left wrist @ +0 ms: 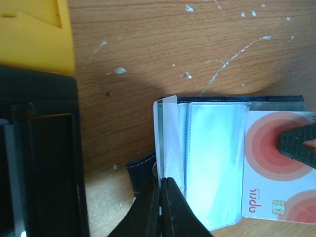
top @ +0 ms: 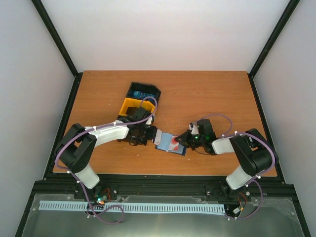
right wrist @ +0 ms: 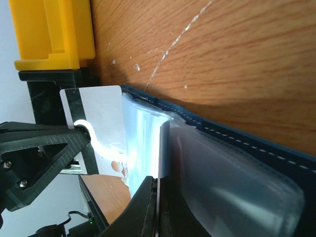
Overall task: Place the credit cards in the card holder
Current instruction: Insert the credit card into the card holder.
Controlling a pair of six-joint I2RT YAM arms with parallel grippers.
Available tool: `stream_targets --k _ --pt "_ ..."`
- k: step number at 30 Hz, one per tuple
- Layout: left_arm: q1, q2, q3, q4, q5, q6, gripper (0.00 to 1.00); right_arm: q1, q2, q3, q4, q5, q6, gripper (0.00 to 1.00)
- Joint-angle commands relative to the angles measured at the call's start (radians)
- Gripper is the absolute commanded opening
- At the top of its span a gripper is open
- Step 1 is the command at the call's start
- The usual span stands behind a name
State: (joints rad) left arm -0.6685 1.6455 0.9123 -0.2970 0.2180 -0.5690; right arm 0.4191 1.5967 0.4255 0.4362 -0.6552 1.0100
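Observation:
The card holder (top: 168,144) lies open on the table between my two grippers, its navy cover (left wrist: 143,170) under pale clear pockets (left wrist: 215,163). My left gripper (left wrist: 162,180) is shut on an upright white card with a black stripe at the holder's left side. My right gripper (right wrist: 158,186) is shut on a white credit card with red circles (left wrist: 276,173). That card lies over the holder's right side, its edge (right wrist: 161,148) at the pockets. Both grippers also show in the top view, left (top: 152,135) and right (top: 181,141).
The black-and-yellow bin tray (top: 140,98) stands just behind the left gripper, with blue cards in its far compartment (top: 140,94). Its yellow part (left wrist: 34,34) and black wall (left wrist: 44,163) are close to the holder's left. Pale scratches mark the wooden table (left wrist: 237,44).

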Motion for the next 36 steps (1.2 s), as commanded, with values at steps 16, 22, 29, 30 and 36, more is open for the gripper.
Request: stream_targets --k 16,22,29,30,36 --pt "-0.008 -0.041 0.107 -0.218 -0.120 0.015 0.01 0.019 0.008 0.006 0.083 -0.034 0.039 0.03" --pt "-0.008 -0.064 0.102 -0.215 -0.111 -0.003 0.01 0.043 0.047 0.046 0.076 -0.034 0.029 0.03" --pt "-0.008 -0.032 0.051 -0.196 -0.139 -0.010 0.01 0.062 0.098 0.087 0.077 -0.013 0.018 0.03" --pt "-0.008 -0.030 0.046 -0.193 -0.140 -0.009 0.01 0.063 0.103 0.092 0.077 -0.007 0.016 0.03" --pt "-0.008 -0.012 0.042 -0.197 -0.142 -0.005 0.01 0.066 0.144 0.121 0.078 0.002 -0.002 0.03"
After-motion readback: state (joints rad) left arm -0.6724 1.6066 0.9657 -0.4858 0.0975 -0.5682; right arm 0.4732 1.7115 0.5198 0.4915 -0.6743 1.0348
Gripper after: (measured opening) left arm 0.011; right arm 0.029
